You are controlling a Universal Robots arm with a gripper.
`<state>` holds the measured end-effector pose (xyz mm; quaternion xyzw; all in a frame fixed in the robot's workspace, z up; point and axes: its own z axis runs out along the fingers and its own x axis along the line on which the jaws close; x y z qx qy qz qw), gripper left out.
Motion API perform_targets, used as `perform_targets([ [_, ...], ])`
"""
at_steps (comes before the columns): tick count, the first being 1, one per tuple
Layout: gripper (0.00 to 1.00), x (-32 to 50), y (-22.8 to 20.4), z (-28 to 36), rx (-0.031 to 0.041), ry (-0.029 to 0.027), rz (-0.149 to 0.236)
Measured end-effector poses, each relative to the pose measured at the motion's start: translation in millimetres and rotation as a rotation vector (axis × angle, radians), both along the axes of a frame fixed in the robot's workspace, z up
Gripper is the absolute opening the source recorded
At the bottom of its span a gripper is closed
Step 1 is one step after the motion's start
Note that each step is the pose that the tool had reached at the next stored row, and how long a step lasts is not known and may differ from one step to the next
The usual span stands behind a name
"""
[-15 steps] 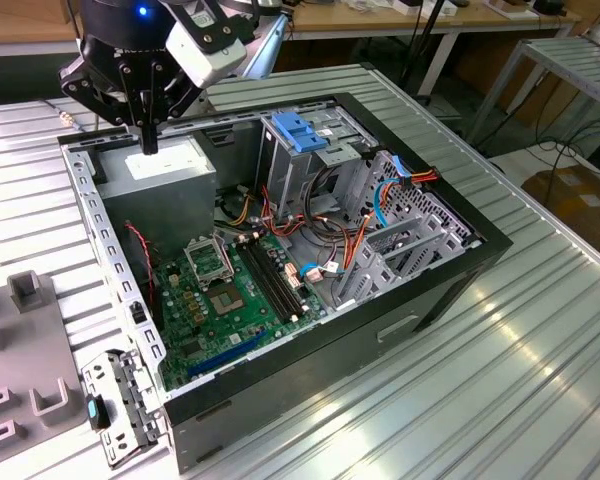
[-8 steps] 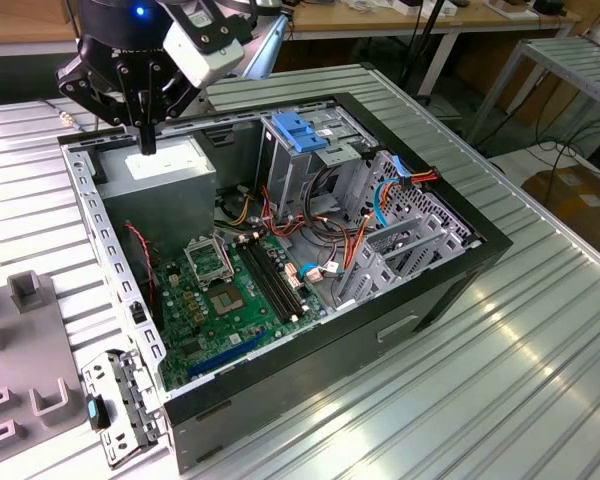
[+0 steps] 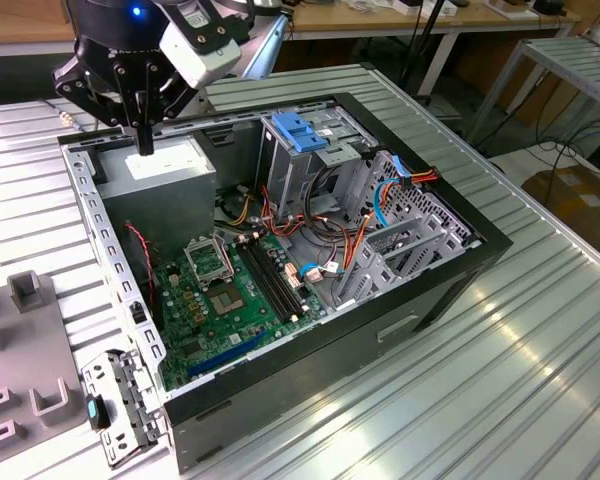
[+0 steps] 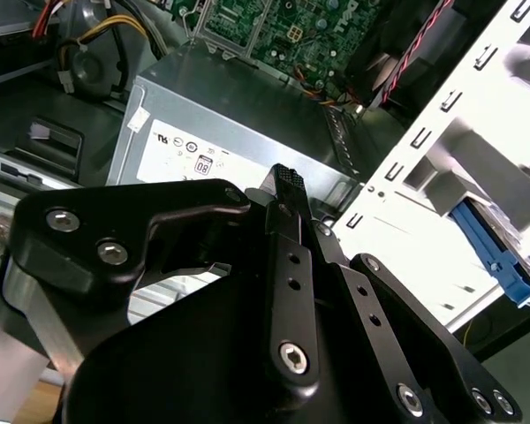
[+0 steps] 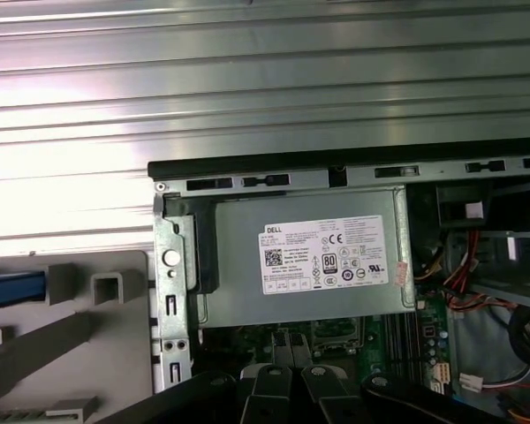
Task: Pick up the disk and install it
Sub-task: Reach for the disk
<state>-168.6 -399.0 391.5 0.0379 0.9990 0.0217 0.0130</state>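
Note:
My gripper (image 3: 143,138) hangs just above the grey power-supply box (image 3: 165,165) at the back corner of the open computer case (image 3: 280,250). Its black fingers (image 4: 287,181) are pressed together with nothing between them, so it is shut and empty. In the first wrist view the fingertips (image 5: 281,346) sit over the motherboard edge beside that box (image 5: 305,256). I cannot pick out the disk for certain. A blue strip (image 5: 9,290) lies on the grey fixture (image 5: 79,327) outside the case wall, and I cannot tell whether it belongs to the disk.
A metal drive cage with a light-blue bracket (image 3: 298,130) stands at the back of the case. Cables (image 3: 330,215) and the green motherboard (image 3: 230,290) cover the floor. The grey fixture (image 3: 30,300) and a metal panel with a blue latch (image 3: 97,410) lie at the exterior view's left.

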Motion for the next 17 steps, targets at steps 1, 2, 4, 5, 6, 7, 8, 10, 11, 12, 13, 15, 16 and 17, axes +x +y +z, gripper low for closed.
perform_targets([
  [1, 0.11, -0.5, 0.0, 0.0, 0.0000, 0.0000, 0.000],
  [2, 0.11, -1.2, 0.0, 0.0, 0.0000, 0.0000, 0.000],
  [4, 0.11, -2.7, 0.0, 0.0, 0.0000, 0.0000, 0.000],
  [5, 0.11, -3.6, 0.0, 0.0, 0.0000, 0.0000, 0.000],
  [6, 0.11, -4.9, 0.0, 0.0, 0.0000, 0.0000, 0.000],
  [7, 0.11, -6.3, 0.0, 0.0, -0.0001, 0.0000, 0.000],
  [8, 0.11, -8.1, 0.1, 0.0, -0.0001, 0.0001, 0.000],
  [10, 0.11, -12.8, 0.1, -0.3, 0.0000, 0.0009, 0.000],
  [11, 0.11, -14.5, 0.1, -0.8, -0.0001, 0.0011, 0.000],
  [12, 0.11, -16.8, 0.1, -1.8, 0.0001, 0.0010, 0.000],
  [13, 0.11, -20.0, 0.1, -3.5, 0.0001, 0.0010, 0.000],
  [15, 0.11, -26.4, 0.0, -6.3, -0.0016, 0.0012, 0.000],
  [16, 0.11, -28.4, 0.0, -7.1, -0.0020, 0.0012, 0.000],
  [17, 0.11, -29.8, 0.1, -7.3, -0.0020, 0.0010, 0.000],
])
